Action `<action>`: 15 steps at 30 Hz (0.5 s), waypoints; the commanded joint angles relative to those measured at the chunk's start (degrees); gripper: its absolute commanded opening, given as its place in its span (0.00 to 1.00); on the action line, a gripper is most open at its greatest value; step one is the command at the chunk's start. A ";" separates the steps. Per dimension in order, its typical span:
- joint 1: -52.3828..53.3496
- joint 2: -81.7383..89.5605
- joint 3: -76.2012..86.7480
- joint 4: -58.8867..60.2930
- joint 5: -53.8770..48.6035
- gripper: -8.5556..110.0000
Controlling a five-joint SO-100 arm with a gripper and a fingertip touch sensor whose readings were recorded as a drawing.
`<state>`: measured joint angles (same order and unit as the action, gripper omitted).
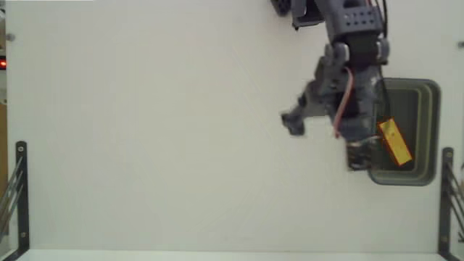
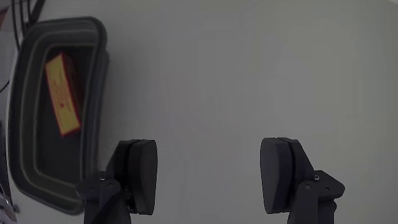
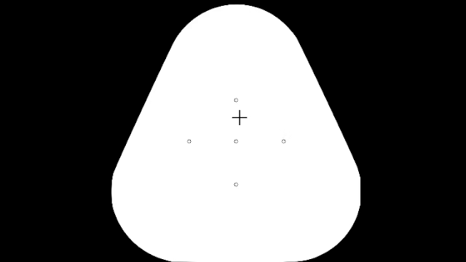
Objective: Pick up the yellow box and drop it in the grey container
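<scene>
The yellow box (image 1: 395, 141) with its red label lies flat inside the grey container (image 1: 433, 130), which sits at the right side of the white table in the fixed view. The wrist view has the yellow box (image 2: 62, 93) on the floor of the container (image 2: 93, 37) at the far left. My gripper (image 1: 326, 139) hangs just left of the container, its jaws spread wide. Seen from the wrist, the gripper (image 2: 209, 155) is open over bare table with nothing between the dark fingers (image 2: 140, 168).
The arm reaches in from the top right of the fixed view. Black metal brackets stand at the lower left (image 1: 20, 188) and lower right (image 1: 448, 196) table edges. The white table (image 1: 159, 130) spreads to the left of the arm.
</scene>
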<state>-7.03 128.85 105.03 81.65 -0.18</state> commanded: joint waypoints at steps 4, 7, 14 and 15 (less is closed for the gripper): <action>2.49 7.32 3.62 0.28 0.18 1.00; 3.71 8.92 5.21 0.29 0.18 1.00; 5.81 11.67 7.94 0.30 0.18 1.00; 6.08 12.01 8.28 0.30 0.18 1.00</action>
<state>-1.67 137.37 112.41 81.91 -0.18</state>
